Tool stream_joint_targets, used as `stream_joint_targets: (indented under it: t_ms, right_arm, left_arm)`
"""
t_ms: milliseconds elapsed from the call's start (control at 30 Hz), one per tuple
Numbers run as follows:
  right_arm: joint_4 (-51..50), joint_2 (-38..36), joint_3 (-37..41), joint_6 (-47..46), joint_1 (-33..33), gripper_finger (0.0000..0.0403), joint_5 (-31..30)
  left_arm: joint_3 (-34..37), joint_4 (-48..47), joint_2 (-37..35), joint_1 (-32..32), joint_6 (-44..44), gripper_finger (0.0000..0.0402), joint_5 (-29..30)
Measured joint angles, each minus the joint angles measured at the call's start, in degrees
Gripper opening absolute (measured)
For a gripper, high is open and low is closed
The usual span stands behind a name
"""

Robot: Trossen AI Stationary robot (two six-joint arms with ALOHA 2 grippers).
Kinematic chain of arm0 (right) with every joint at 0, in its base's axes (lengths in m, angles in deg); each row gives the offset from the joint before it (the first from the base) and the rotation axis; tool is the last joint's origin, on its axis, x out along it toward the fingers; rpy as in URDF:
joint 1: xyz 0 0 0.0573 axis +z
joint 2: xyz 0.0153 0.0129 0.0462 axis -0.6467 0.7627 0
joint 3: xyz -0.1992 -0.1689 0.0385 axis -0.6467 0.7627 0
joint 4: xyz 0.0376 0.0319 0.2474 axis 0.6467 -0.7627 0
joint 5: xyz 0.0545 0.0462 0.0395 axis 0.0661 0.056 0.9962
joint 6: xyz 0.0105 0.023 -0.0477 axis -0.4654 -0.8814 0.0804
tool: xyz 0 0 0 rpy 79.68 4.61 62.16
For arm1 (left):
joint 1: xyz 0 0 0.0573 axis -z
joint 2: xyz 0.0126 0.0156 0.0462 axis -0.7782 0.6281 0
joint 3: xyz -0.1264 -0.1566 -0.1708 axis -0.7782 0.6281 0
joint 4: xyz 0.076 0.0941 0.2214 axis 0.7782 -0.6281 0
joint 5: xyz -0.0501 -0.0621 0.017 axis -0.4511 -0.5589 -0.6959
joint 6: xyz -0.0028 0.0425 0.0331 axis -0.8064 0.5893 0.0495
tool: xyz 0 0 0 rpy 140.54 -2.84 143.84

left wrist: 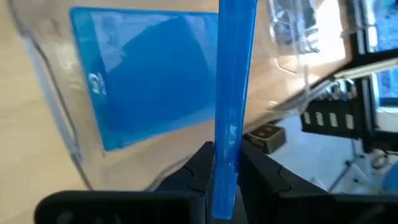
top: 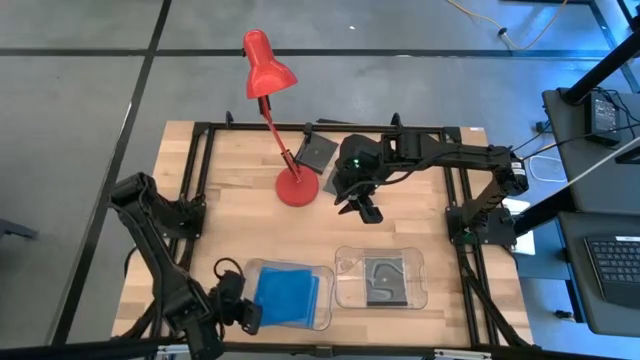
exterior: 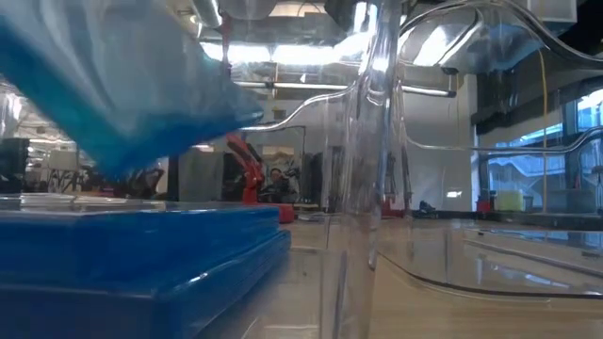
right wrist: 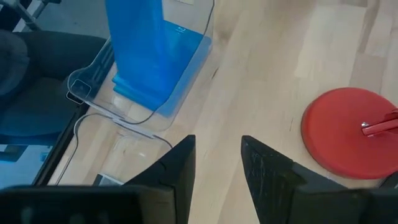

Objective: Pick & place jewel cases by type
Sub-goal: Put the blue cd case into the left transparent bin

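Blue plastic fills the left part of my low view: a stack of blue cases [exterior: 132,254] lies flat in the tray, and one more blue case [exterior: 113,85] hangs tilted just above it.

My left gripper [left wrist: 225,163] is pinched shut on that hanging blue case. I see its thin edge standing up between the two dark fingers [left wrist: 200,168]. Past the jaws, the flat blue cases [left wrist: 155,74] rest inside the clear left tray [top: 325,300]. I cannot count how many lie in that stack. From above, I see them as one blue patch [top: 285,292].

My right gripper [right wrist: 214,165] holds nothing. Its jaws stand a little apart, and I see bare wood between them. It hangs over the table [top: 230,215], touching no case. The red lamp base [right wrist: 348,130] sits near it on one side. The blue tray is well apart from it, out ahead of the fingers.

I count two clear trays. The right tray [top: 345,260] has one dark case [top: 385,280] in it. Two more dark cases lie flat on the table behind the right gripper, just beside the lamp [top: 268,62]. That makes three dark cases I can see. I count one lamp.
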Motion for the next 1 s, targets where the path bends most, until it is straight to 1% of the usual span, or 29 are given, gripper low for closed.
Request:
stream_joint_targets:
  t_ms: [133, 267, 400, 600, 800, 1000]
  right_arm:
    - [0.04, 0.0, 0.0, 0.0, 0.0, 0.0133, 0.0]
    - [0.09, 0.0, 0.0, 0.0, 0.0, 0.0133, 0.0]
    - [0.09, 0.0, 0.0, 0.0, 0.0, 0.0133, 0.0]
    - [0.11, 0.02, 0.0, 0.21, 0.0, 0.0133, 0.0]
    - [0.13, 0.02, 0.0, 0.24, 0.0, 0.0133, 0.0]
    - [0.11, 0.02, 0.0, 0.24, 0.0, 0.0133, 0.0]
  left_arm:
    - [0.0, 0.56, -0.44, -0.06, 1.28, 0.005, 0.43]
    - [0.0, -0.53, -0.32, -0.81, 1.97, 0.0059, -0.68]
    - [-0.02, 0.41, -0.11, -1.96, 3.59, 0.0063, -5.71]
    - [-0.02, 0.45, 0.04, -3.26, 6.48, 0.006, -5.57]
    - [-0.02, 0.31, 0.04, -3.48, 9.43, 0.007, -6.0]
    - [-0.02, 0.25, 0.08, -3.48, 9.11, 0.0072, -6.01]
